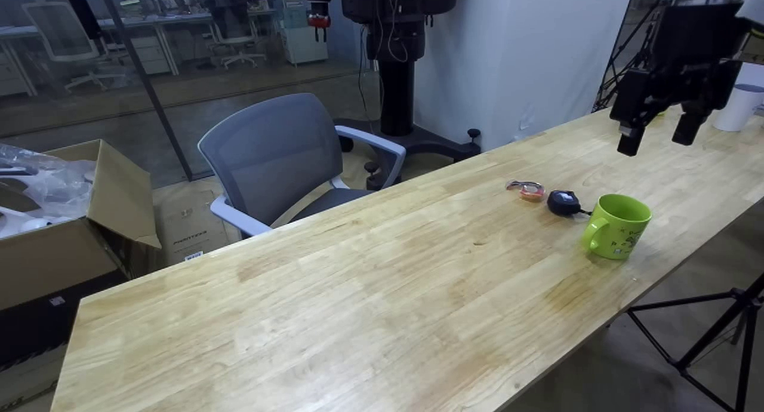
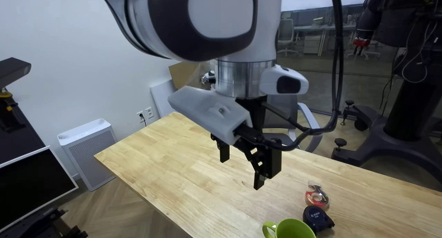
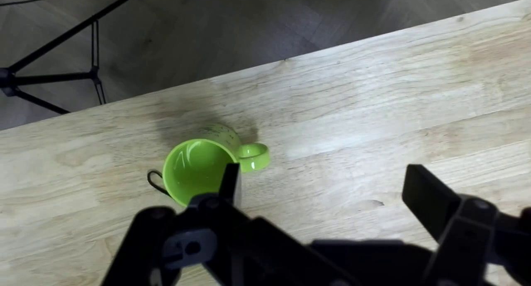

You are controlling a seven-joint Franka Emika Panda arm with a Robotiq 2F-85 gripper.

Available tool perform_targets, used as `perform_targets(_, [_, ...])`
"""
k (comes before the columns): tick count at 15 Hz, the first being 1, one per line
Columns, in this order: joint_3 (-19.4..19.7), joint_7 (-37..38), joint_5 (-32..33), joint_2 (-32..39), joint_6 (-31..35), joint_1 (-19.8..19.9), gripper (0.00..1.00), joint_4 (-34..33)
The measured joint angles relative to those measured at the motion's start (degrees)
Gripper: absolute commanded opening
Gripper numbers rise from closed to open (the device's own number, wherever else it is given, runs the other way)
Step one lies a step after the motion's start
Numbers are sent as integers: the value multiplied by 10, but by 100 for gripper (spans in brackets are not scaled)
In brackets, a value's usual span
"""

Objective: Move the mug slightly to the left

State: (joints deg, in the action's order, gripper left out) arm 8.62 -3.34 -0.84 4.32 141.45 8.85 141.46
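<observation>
Plastic wrapping (image 1: 62, 188) fills an open cardboard box (image 1: 54, 266) at the left in an exterior view, and to its right we see a grey office chair (image 1: 280, 155) at the far edge of the wooden table (image 1: 358, 304). Behind the chair and farther right, a dark column (image 1: 397, 98) rises from a base on the floor. On the table, right of the chair, we find a tape dispenser (image 1: 530, 191) with a red part lying flat, then a dark tape measure (image 1: 560, 203) just beside it. Next, close to the table's near edge, the lime-green mug (image 1: 621, 230) stands upright, its handle pointing left in both exterior views; the tape measure's cord (image 1: 584, 212) reaches toward it, and we cannot tell whether they touch. Up and to the right of the mug, the gripper (image 1: 657, 138) hangs over the table, well apart from both. Its fingers (image 3: 430, 201) stand wide apart and hold nothing; in the wrist view we see one fingertip in front of the mug's rim. At the far right, a white cylinder (image 1: 737, 110) stands on the table, and below the table's near edge we make out black tripod legs (image 1: 746, 297).
</observation>
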Motion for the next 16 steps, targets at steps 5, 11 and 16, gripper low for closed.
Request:
perform_targets(5, [10, 23, -5, 37, 0, 7, 100, -24])
perform_targets(11, [10, 81, -4, 54, 28, 6, 100, -32])
perform_targets(16, [9, 80, -17, 63, 76, 6, 100, -33])
